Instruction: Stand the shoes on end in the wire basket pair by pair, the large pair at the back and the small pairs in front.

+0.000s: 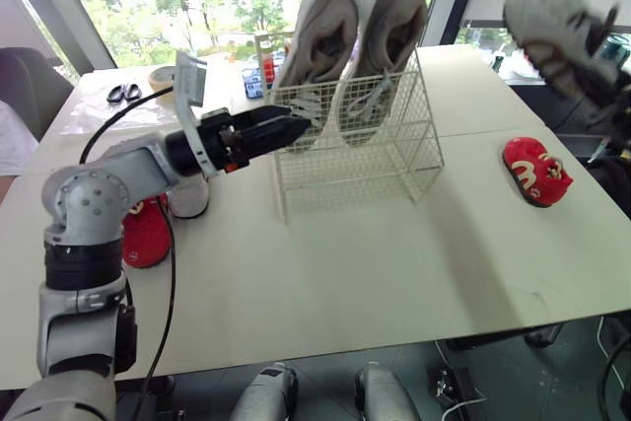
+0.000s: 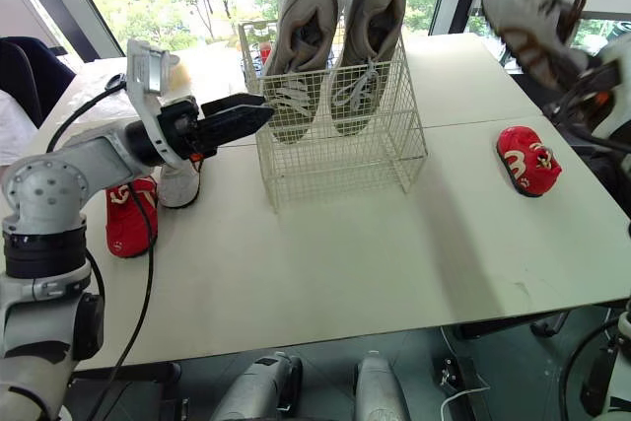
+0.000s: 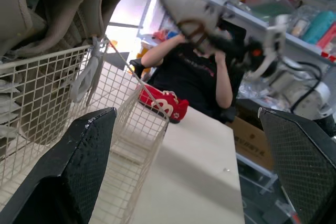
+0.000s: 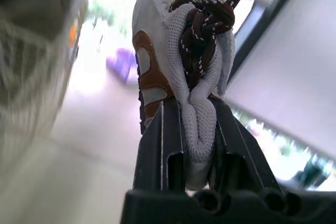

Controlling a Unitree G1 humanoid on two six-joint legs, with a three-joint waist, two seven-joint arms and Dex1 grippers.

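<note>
Left arm comes first, its pincer (image 1: 294, 129) spread wide and empty, tips just beside the left front corner of the wire basket (image 1: 394, 150). Large grey pair (image 1: 330, 36) already stands toe-down at the back of the basket, heels sticking up over the rim; the front strip looks free.

Right pincer (image 4: 191, 145) is pinching a grey shoe with brown laces (image 1: 557, 32) by the heel end of its collar, held high in the air off the right end of the surface (image 1: 345, 263), well apart from the basket.

Key relation: the basket lies to the left of and below the held shoe. The shoe's long axis is slanted, the far end up and left, the gripped end low and right, so it likely needs turning upright before it drops in front of the large pair.

Right arm is the one for this. One red shoe (image 1: 537, 172) lies right of the basket, and another red shoe (image 1: 146, 234) and a white shoe (image 1: 187, 196) sit under the left arm.
</note>
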